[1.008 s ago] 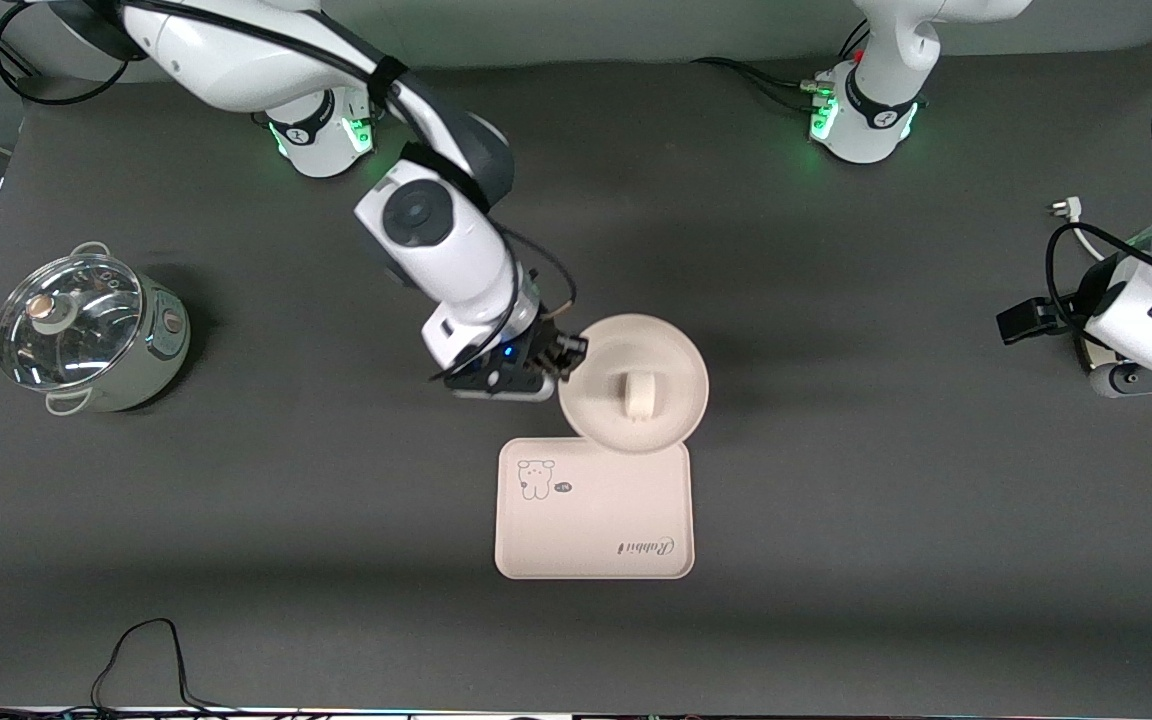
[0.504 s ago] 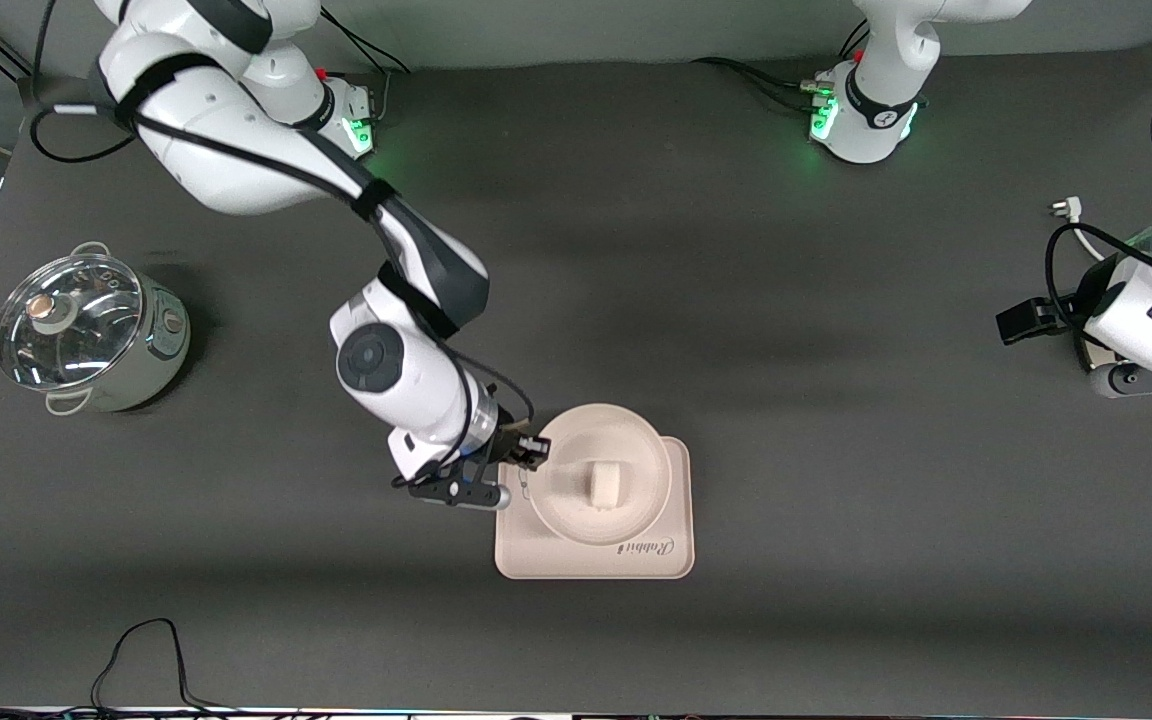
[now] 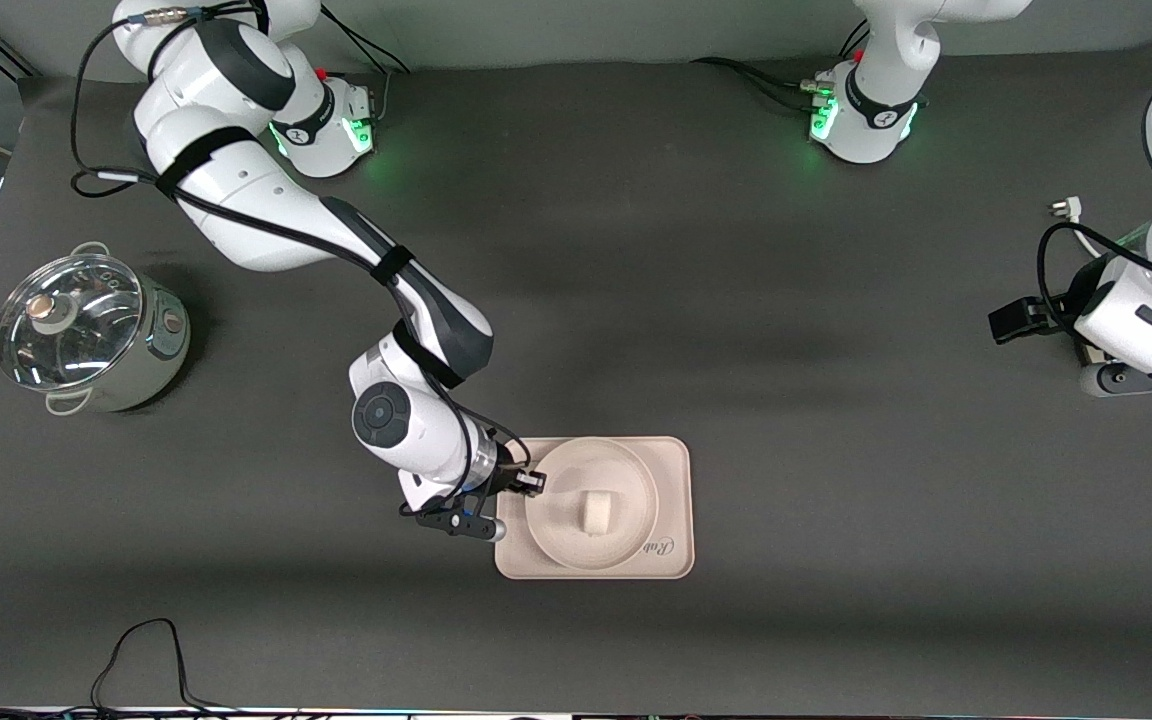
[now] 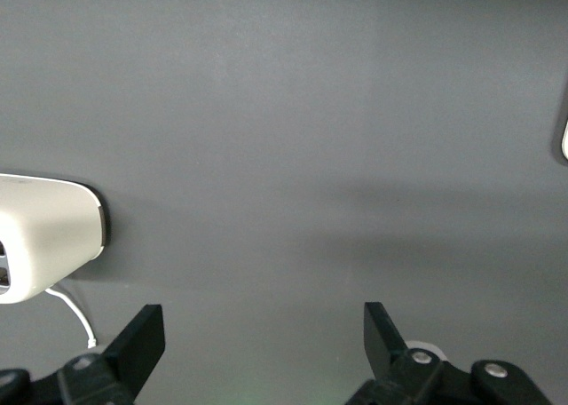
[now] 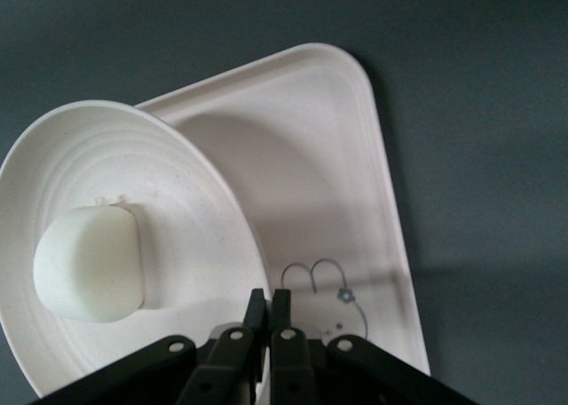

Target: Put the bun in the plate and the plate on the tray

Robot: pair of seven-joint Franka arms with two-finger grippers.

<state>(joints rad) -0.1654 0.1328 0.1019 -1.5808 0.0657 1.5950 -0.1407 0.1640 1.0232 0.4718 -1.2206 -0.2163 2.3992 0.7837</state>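
The round cream plate (image 3: 636, 480) is over the rectangular tray (image 3: 674, 470), covering its drawing and part of the script. The small white bun (image 3: 595, 511) sits in the plate's middle. My right gripper (image 3: 534, 483) is shut on the plate's rim at the side toward the right arm's end. In the right wrist view the plate (image 5: 204, 210) tilts above the tray (image 5: 337, 156) and shades it, with the bun (image 5: 89, 263) inside and the right gripper (image 5: 269, 300) pinching the rim. My left gripper (image 4: 264, 325) waits open and empty over bare table at the left arm's end.
A cream-white pot with a glass lid (image 3: 86, 335) stands at the right arm's end. A white plug and cable (image 3: 1064, 210) lie near the left arm. A black cable (image 3: 146, 650) loops at the table's front edge. A white rounded device (image 4: 44, 236) lies near the left gripper.
My right arm carried the plate and bun toward the front camera, from the tray's farther edge to over the tray, and lower. The left arm barely shifted.
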